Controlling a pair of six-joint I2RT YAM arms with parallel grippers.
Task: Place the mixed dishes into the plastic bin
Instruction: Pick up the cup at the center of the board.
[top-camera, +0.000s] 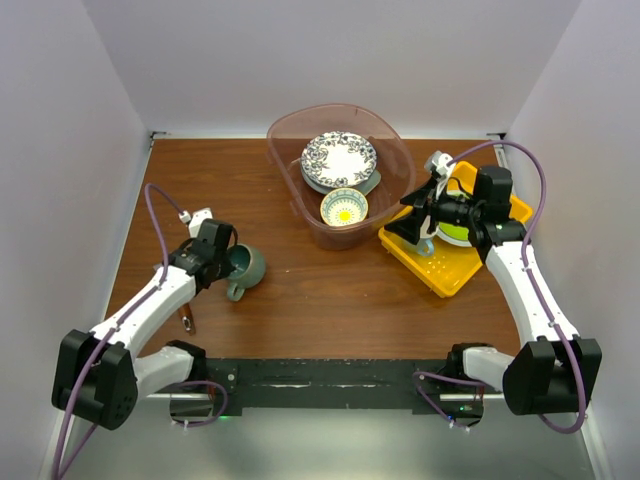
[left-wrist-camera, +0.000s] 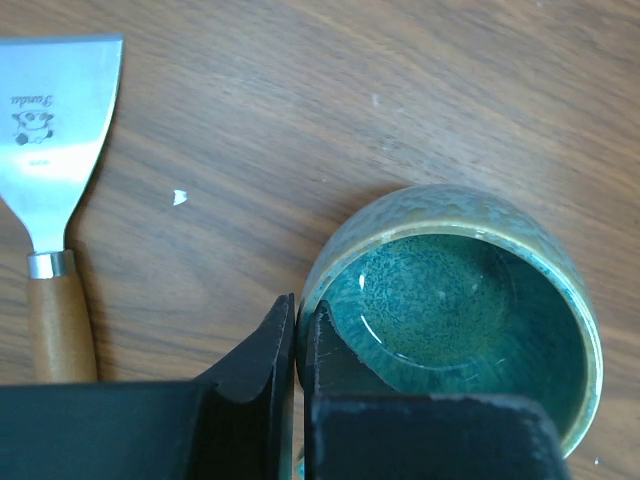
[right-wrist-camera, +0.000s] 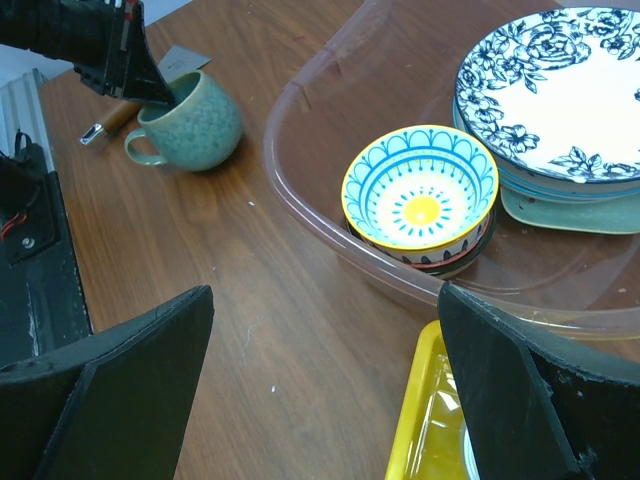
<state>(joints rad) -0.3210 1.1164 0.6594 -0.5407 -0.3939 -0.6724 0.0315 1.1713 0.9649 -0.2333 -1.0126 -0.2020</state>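
Observation:
The teal mug (top-camera: 245, 268) stands on the wooden table at the left. My left gripper (top-camera: 226, 262) is shut on its rim, one finger inside and one outside, as the left wrist view shows for the gripper (left-wrist-camera: 298, 330) and the mug (left-wrist-camera: 450, 300). The plastic bin (top-camera: 400, 150) stands at the back middle. It holds a blue floral plate (top-camera: 340, 158) on a mint tray (right-wrist-camera: 560, 212) and a yellow-and-blue bowl (top-camera: 344, 207) stacked on others. My right gripper (top-camera: 425, 215) is open and empty over the yellow tray's left corner, beside the bin (right-wrist-camera: 300, 200).
A wooden-handled metal spatula (left-wrist-camera: 50, 150) lies just left of the mug, partly under my left arm. The yellow perforated tray (top-camera: 450, 270) at the right holds a lime-green plate (top-camera: 455, 232) and a pale blue mug (top-camera: 440, 162). White walls enclose the table.

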